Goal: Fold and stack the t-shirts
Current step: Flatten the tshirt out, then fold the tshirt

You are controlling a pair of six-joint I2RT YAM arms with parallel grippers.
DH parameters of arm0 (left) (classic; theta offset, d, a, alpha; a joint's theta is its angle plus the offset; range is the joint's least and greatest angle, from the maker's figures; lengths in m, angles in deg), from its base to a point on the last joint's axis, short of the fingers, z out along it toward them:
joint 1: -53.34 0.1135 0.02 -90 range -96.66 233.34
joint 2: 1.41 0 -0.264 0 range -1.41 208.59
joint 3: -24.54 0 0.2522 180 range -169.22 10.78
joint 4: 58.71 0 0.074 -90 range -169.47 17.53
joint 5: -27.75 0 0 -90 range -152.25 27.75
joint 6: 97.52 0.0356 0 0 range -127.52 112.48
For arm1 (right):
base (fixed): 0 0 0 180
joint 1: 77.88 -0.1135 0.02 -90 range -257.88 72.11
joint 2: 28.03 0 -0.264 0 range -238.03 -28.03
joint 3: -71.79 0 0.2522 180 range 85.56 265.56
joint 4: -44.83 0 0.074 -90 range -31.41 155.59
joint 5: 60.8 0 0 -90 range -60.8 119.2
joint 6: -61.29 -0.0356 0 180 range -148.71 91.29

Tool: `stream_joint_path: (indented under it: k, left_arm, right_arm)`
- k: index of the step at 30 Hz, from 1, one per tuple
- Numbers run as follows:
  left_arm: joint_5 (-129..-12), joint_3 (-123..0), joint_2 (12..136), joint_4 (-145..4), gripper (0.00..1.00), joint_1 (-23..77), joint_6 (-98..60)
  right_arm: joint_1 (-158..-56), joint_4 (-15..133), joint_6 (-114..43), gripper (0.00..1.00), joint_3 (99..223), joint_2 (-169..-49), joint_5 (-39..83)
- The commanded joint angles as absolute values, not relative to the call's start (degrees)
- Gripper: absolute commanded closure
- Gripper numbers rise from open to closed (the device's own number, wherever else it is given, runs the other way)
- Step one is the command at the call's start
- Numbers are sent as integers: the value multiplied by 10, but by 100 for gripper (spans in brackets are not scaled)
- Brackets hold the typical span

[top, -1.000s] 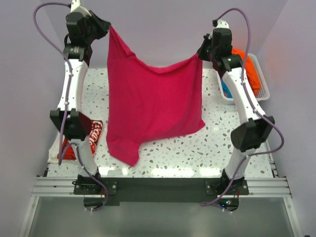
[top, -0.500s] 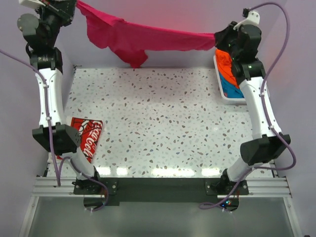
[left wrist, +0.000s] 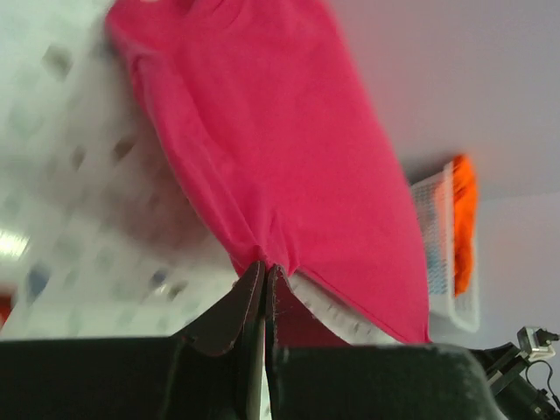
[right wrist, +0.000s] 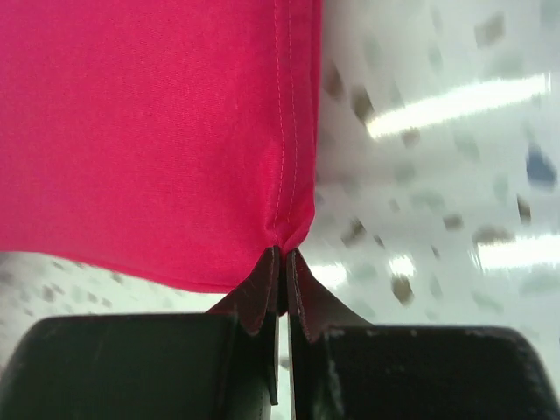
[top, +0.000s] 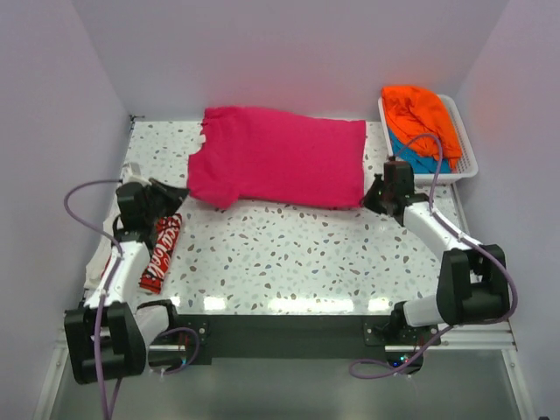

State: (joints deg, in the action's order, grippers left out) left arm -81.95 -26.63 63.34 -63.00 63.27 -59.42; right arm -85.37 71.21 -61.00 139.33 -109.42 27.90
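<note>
1. Half a second ago the magenta t-shirt [top: 280, 159] hung strung in the air between the raised arms. Now both arms are down low and it is still in the air, coming down over the table [top: 289, 254], just left of the basket [top: 470, 156].
2. The left gripper [top: 184, 193] has its fingers shut to a sliver, pinching the shirt's near edge at the end farthest from the basket. The right gripper [top: 371, 198] is pinched the same way on the near hem corner, just in front of the basket's near-left corner.
3. The shirt's long axis runs across the table, straight toward the basket. The hem faces the basket and the neck end points away (I read the notch at the far corner as the neckline, though I'm not sure). One sleeve pokes out on the near side.
4. My worries:
   - The cloth puckers at both pinch points, so any pull back before letting go would drag the near edge and skew the fold.
   - The right arm works close to the basket and could nudge it.
   - The red t-shirt [top: 164, 248], well away from the basket beside the left arm, could get scuffed.
</note>
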Motion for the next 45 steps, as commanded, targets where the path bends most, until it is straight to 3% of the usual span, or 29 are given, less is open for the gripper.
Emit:
stream_joint_path:
  k: [1,7,15,25,30,45]
  left_arm:
    - [-753,-179,518,-676,100,627,-577]
    - [-706,-101,426,-841,100,624,-531]
    - [-693,-108,342,-901,100,618,-540]
    - [-696,-221,413,-886,100,617,-534]
    - [-738,-251,498,-823,100,613,-536]
    - [-645,-362,706,-705,100,544,-556]
  right_arm:
    - [-854,691,-642,100,1317,-1039,267]
    - [-854,656,-679,100,1137,-1002,234]
    - [-854,740,-698,100,1111,-868,263]
    - [-854,814,-653,100,1215,-842,273]
    - [-854,793,-637,100,1243,-904,283]
    - [-853,724,-634,100,1319,-1071,282]
